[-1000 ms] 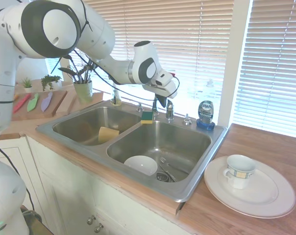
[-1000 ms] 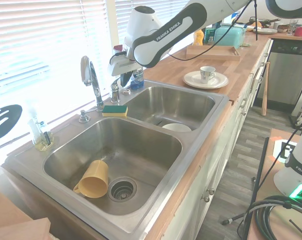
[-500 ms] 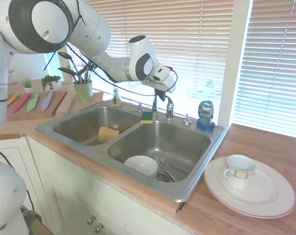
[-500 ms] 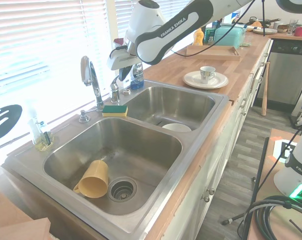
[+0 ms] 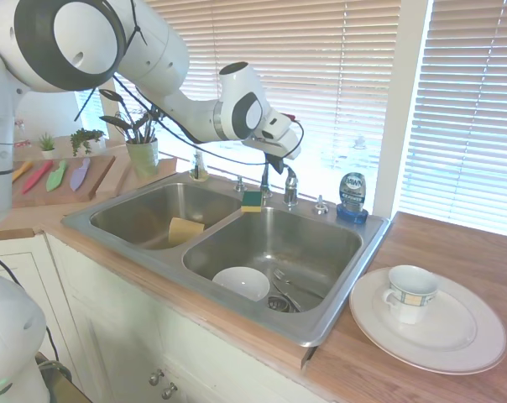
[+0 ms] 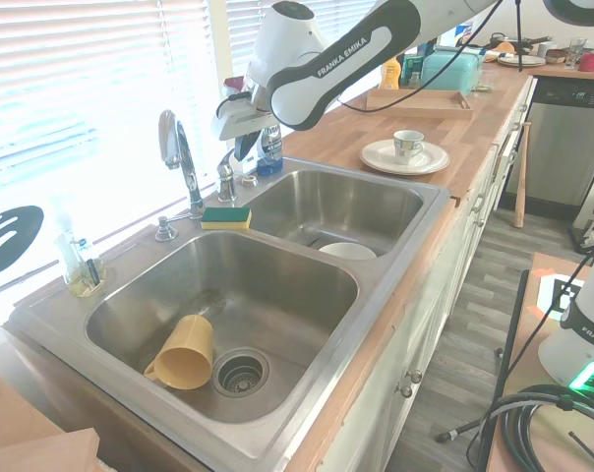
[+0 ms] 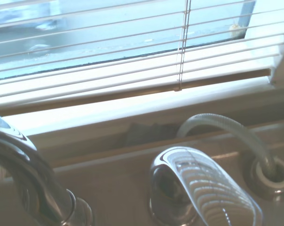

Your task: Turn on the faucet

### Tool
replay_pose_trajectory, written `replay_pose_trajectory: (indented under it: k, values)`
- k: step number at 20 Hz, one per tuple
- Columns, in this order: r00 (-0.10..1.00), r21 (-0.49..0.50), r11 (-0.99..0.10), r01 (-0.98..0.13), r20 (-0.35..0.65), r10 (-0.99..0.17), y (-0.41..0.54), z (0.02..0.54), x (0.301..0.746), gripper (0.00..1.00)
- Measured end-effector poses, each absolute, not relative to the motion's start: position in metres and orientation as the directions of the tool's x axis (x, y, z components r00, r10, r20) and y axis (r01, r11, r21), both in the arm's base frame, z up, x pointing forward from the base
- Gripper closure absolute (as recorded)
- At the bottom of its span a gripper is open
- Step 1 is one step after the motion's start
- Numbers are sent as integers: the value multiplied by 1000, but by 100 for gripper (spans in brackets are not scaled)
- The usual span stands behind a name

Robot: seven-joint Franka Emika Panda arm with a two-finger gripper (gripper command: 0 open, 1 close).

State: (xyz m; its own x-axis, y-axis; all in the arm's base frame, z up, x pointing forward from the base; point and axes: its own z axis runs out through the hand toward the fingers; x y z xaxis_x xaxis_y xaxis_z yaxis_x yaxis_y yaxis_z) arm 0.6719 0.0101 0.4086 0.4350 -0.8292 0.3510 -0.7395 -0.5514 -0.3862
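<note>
Butcher-block counter (image 5: 455,243) carries a double-basin steel sink (image 5: 337,312) set under a window with white blinds (image 5: 321,75). White arm (image 5: 165,80) reaches across over the sink's back rim. Off the sink's right edge on the counter: a white plate (image 5: 467,336) with a mug (image 5: 409,294) standing on it. In the basin nearer the plate lies a white bowl (image 5: 241,282); in the other basin a yellow cup (image 6: 182,352) lies on its side beside the drain. Faucet (image 6: 179,157): thin chrome gooseneck spout rising from the middle of the back rim, its separate chrome lever handle (image 6: 225,178) on a short post just beside it, toward the plate side. Gripper (image 6: 244,143) hovers just above and close to the lever handle; contact cannot be confirmed, and whether the fingers are apart or together cannot be told from either outside view. Blue dish soap bottle (image 5: 352,197) stands at the back corner of the sink nearest the plate. Green-and-yellow sponge (image 6: 225,216) rests on the divider at the back rim, at the foot of the spout. Wrist view: lever handle close and blurred, a small chrome cap (image 7: 269,176) with a clear hose looping from it just beside.
</note>
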Motion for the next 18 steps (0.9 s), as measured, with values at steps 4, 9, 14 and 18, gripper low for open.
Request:
replay_pose_trajectory:
  k: [4,9,14,18]
  values:
    - [466,-308,-556,-772,322,-824,9,388,655,100]
    - [505,-142,-532,-835,190,-842,0,359,619,100]
    - [528,-73,-531,-844,51,-848,-9,360,584,100]
    - [527,-53,-527,-848,25,-850,-11,382,543,100]
